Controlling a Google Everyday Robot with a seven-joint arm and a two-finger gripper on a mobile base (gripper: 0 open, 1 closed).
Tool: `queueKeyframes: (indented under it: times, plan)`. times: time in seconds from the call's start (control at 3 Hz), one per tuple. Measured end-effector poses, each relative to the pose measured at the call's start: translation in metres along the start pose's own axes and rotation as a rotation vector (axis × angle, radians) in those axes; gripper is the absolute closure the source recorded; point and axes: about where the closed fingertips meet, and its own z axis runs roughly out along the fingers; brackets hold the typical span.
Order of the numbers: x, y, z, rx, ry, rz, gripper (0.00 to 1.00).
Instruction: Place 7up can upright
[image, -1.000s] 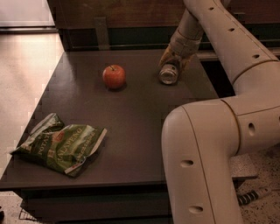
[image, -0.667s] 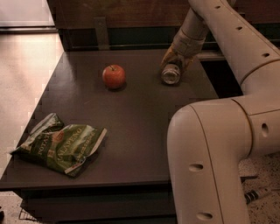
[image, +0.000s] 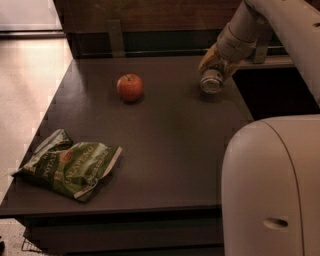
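Yellowish gripper (image: 216, 61) is gripping the small silvery-grey metal 7up can (image: 211, 83). Can is held in the air on its side, shiny end facing camera, near the far right edge of the dark brown table (image: 165, 150). Probably the lifting step; next move is tipping it upright. Round red apple (image: 130, 87) is sitting well apart, left.

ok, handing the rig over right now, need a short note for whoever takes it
Gripper: far right of the table, holding the 7up can.
7up can: near the table's right edge, shiny round end facing the camera, so not upright.
Apple sits mid-table at the back, chip bag front left; both well apart from the can.
Done: gripper has the can.
Left: stand the can upright on the table, release, retract.
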Motion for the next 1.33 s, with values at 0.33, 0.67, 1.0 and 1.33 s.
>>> queueKeyframes:
  times: [0.33, 0.67, 1.0, 1.33]
  plan:
    - [0.0, -0.009, -0.038, -0.042, -0.114, -0.111, 1.0]
    - [-0.004, -0.006, -0.089, -0.114, -0.298, -0.313, 1.0]
    - [-0.01, 0.001, -0.119, -0.148, -0.443, -0.478, 1.0]
    - [-0.014, 0.013, -0.128, -0.23, -0.518, -0.622, 1.0]
